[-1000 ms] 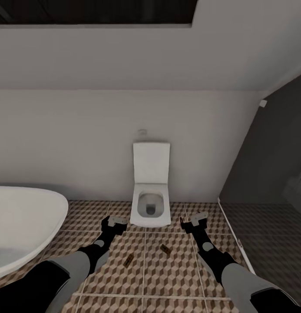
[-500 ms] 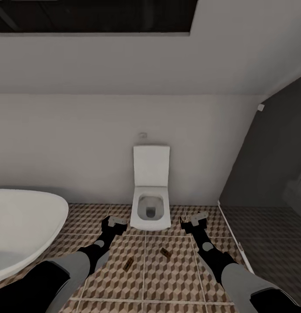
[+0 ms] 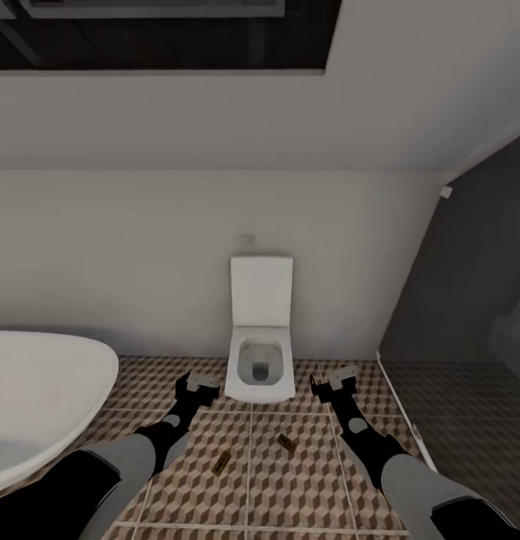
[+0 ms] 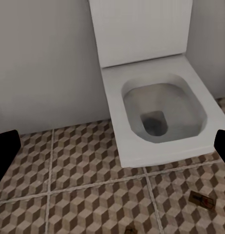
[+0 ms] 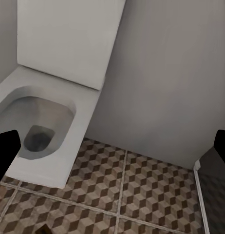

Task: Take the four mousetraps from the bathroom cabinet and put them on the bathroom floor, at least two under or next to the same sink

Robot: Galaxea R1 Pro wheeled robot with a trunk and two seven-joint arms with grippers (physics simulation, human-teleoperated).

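Observation:
Two mousetraps lie on the cube-patterned bathroom floor (image 3: 297, 495) in front of the toilet: one (image 3: 221, 463) nearer my left arm, the other (image 3: 287, 442) a little farther right. The right one also appears in the left wrist view as a mousetrap (image 4: 201, 199). My left gripper (image 3: 196, 386) hovers above the floor left of the toilet bowl, open and empty. My right gripper (image 3: 331, 379) hangs right of the bowl, also open and empty. The cabinet and the sink are out of view.
A white toilet (image 3: 261, 330) stands against the back wall between my arms. A white oval bathtub (image 3: 42, 390) sits at the left. A dark-floored shower area (image 3: 470, 405) with a white threshold strip borders the tiles on the right.
The whole picture has slid slightly downward, so the camera has moved. Both arms hold the same pose and the two mousetraps stay where they lay.

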